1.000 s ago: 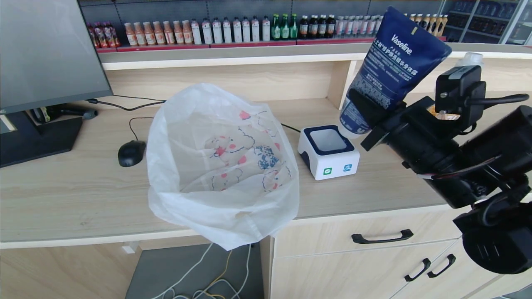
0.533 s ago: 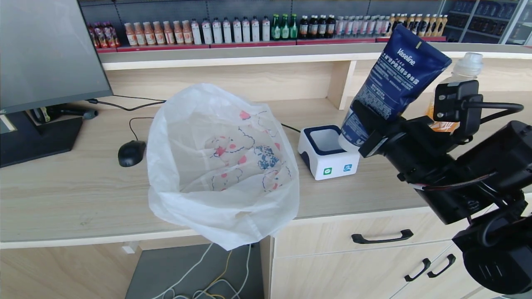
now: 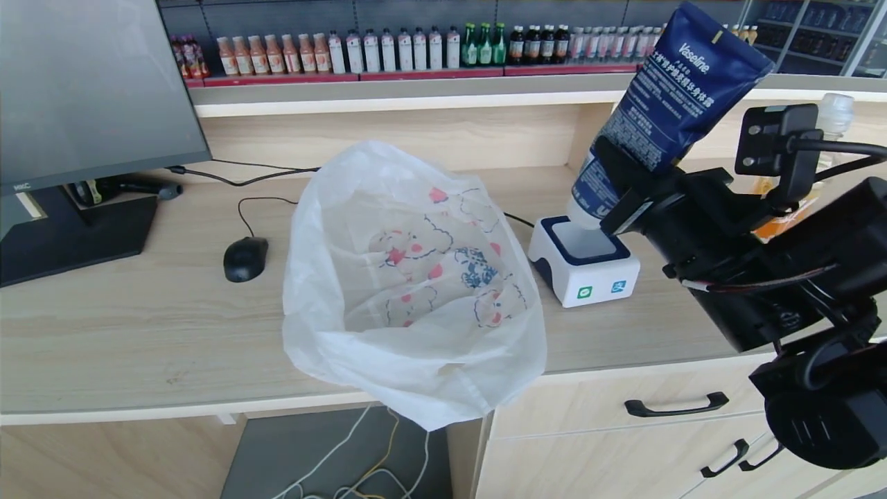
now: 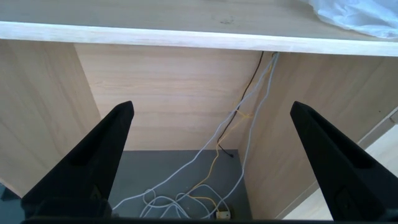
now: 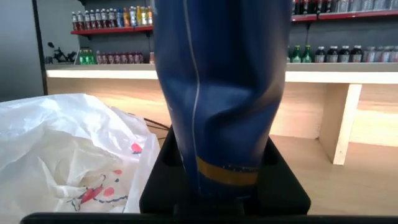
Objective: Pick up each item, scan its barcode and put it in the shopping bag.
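Clamped blue tube [image 3: 682,86] near cap end in closed right gripper [image 3: 615,190]. Held cap just above scanner [image 3: 589,267], toward worktop's right end.

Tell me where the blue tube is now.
The blue tube is on the right in the head view, held tilted in the right tool, its cap end just above the white scanner beside the shopping bag.
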Available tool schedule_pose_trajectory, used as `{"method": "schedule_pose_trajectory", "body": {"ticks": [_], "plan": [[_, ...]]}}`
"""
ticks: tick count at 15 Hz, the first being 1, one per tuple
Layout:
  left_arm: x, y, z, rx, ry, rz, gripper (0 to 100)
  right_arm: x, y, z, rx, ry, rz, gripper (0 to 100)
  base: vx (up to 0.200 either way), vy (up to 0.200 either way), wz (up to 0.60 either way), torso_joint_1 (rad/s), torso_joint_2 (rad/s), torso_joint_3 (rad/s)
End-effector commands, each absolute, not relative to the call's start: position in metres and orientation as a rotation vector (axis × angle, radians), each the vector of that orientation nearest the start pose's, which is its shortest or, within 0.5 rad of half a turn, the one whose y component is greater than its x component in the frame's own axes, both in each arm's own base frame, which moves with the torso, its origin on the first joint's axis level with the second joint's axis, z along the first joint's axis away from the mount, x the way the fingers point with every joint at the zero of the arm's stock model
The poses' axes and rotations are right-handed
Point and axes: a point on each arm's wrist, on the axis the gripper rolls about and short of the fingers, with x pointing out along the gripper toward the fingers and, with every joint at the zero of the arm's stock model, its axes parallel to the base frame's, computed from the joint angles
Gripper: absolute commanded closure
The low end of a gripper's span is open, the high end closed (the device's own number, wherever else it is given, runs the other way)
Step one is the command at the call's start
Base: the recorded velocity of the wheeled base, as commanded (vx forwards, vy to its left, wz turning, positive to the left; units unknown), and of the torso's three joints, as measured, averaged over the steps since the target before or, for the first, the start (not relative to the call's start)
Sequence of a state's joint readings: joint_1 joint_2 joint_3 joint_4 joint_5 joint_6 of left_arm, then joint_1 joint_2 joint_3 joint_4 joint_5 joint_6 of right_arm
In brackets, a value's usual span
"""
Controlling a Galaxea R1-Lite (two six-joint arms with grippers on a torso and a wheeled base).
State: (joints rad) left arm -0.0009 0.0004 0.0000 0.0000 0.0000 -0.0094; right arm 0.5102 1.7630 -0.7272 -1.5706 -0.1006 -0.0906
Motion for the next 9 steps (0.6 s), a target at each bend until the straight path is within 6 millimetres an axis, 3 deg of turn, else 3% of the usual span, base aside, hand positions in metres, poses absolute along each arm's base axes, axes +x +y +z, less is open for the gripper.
{"method": "schedule_pose_trajectory", "body": {"ticks": [1, 9], "plan": [[-0.0228, 0.0, 0.0755, -0.009, 0.0, -0.002, 0, 0.2644, 0.1445, 0.2354, 0.076, -0.534, 0.371, 100, 0.0, 0.2, 0.0, 0.007, 0.0, 0.002], [-0.0228, 0.0, 0.0755, -0.008, 0.0, -0.002, 0, 0.2629, 0.1447, 0.2344, 0.079, -0.529, 0.376, 100, 0.0, 0.2, 0.0, 0.004, 0.0, 0.002]]}}
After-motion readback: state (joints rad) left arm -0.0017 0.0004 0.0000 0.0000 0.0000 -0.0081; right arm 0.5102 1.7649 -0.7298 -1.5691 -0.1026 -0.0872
